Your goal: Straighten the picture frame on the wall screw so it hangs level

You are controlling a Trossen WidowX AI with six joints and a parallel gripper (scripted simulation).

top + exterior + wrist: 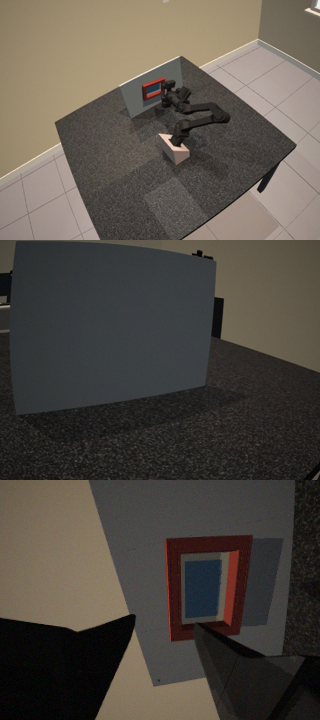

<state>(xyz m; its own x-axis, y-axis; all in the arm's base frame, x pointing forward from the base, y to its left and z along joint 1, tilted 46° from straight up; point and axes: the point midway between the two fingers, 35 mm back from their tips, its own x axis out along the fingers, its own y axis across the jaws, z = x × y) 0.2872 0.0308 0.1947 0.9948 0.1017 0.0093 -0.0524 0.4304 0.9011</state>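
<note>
The red picture frame (144, 92) (246, 585), with a blue picture, hangs on the grey upright panel (126, 96) (108, 327) (135, 515). Against the panel's top edge it looks tilted, its left end in the top view a little higher than its right. The screw and notched strip are hidden behind it. My gripper (162, 90) (164, 623) is open and empty, in front of the frame's right end in the top view. In the wrist view one fingertip overlaps the frame's image; I cannot tell whether it touches. The exterior view shows only the panel's back.
The panel stands on the dark speckled table (103, 155) (180, 441). The arm's pale wedge base (182, 156) is in front of it. The arm (201, 124) bends out to the right in the top view. A beige wall (77, 51) is behind the panel.
</note>
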